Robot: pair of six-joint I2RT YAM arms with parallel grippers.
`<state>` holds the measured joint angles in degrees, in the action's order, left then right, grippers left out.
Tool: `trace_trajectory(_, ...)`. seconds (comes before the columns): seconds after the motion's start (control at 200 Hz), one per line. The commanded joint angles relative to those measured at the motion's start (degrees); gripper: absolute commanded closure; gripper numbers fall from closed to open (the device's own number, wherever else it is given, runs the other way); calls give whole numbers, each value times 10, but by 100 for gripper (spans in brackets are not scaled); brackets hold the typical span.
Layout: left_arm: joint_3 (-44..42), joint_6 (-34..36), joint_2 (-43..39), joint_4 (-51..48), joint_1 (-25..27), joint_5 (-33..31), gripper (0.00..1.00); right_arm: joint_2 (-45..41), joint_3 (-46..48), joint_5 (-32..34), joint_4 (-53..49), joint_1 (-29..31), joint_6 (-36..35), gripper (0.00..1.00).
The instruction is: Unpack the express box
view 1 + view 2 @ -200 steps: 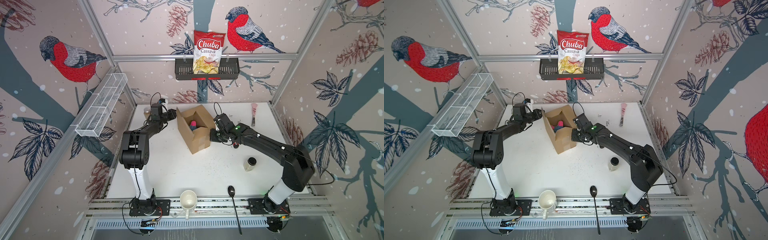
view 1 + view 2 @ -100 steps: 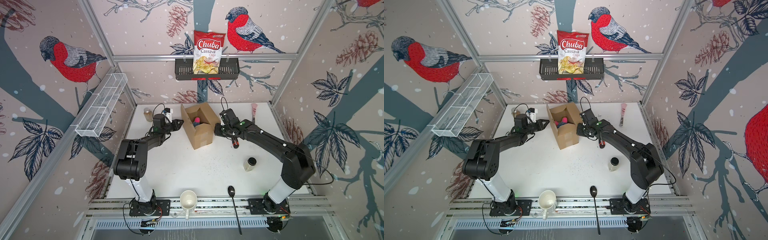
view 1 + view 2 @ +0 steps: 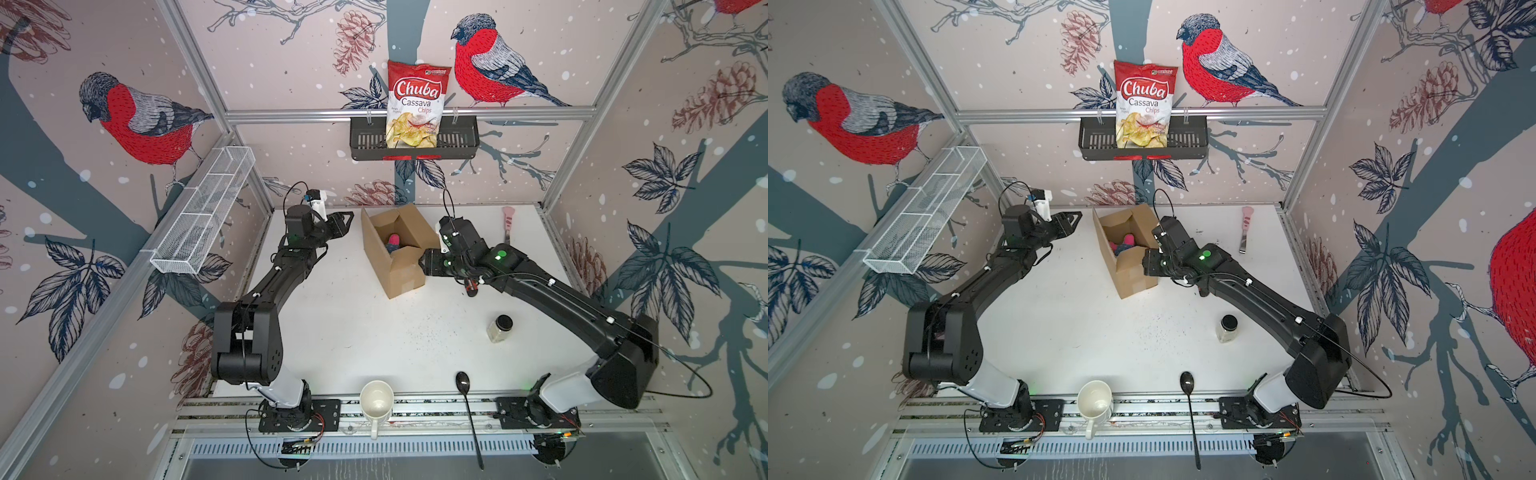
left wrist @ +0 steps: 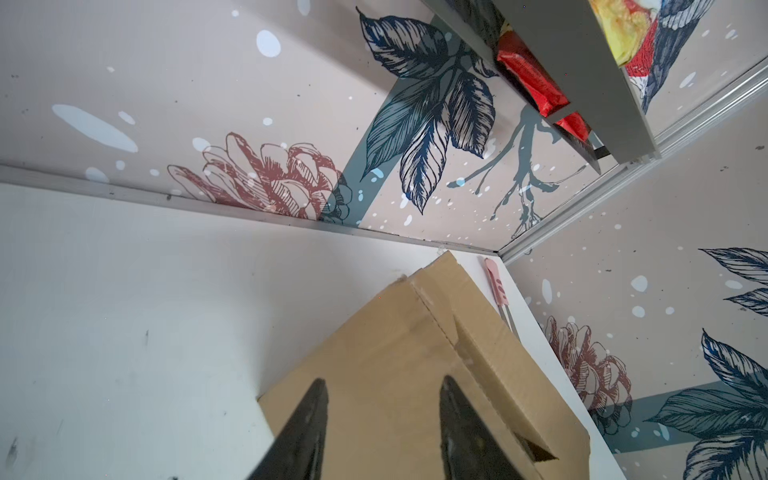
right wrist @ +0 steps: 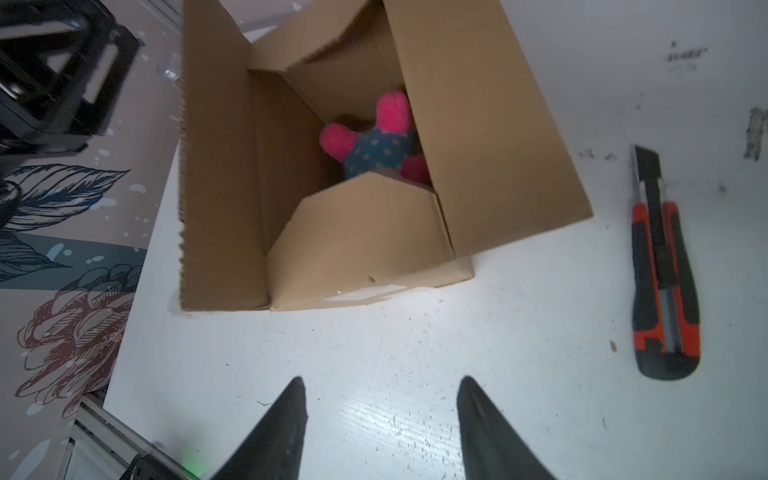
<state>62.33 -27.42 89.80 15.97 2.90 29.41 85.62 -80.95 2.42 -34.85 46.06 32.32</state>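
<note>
The express box [image 3: 395,266] stands at mid-table in both top views, its brown flaps open upward [image 3: 1127,270]. A pink and blue plush toy [image 5: 374,141] lies inside it [image 3: 393,242]. My left gripper [image 3: 347,220] is open just left of the box, a small gap away; in the left wrist view the box's side [image 4: 386,340] fills the space beyond the open gripper [image 4: 384,384]. My right gripper [image 3: 428,264] hovers open by the box's near right end, over bare table [image 5: 380,384]. A red and black utility knife [image 5: 665,266] lies beside it.
A glass jar [image 3: 500,328] stands at the right, a black spoon [image 3: 467,399] and a white mug [image 3: 376,401] at the front edge. A pink-handled tool [image 3: 508,220] lies at the back right. The black wall basket [image 3: 457,145] holds a chips bag [image 3: 417,104]. A wire basket [image 3: 203,216] hangs left.
Both grippers have opened. The left one has drawn back from the box's left flap. The right one has let go of the box's right side.
</note>
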Motion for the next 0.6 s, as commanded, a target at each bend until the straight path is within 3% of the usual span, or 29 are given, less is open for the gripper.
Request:
trace_trajectory(0.0,-16,-3,-27,-29,-2,-15,55,27,-47,-28,15,4,-57,42)
trace_trajectory(0.46,-131,-32,-152,-46,-2,-39,56,317,-377,-112,-82,14,-164,39)
trace_trajectory(0.595,-148,-33,-177,-60,-2,-46,56,385,-463,-125,-129,16,-183,50)
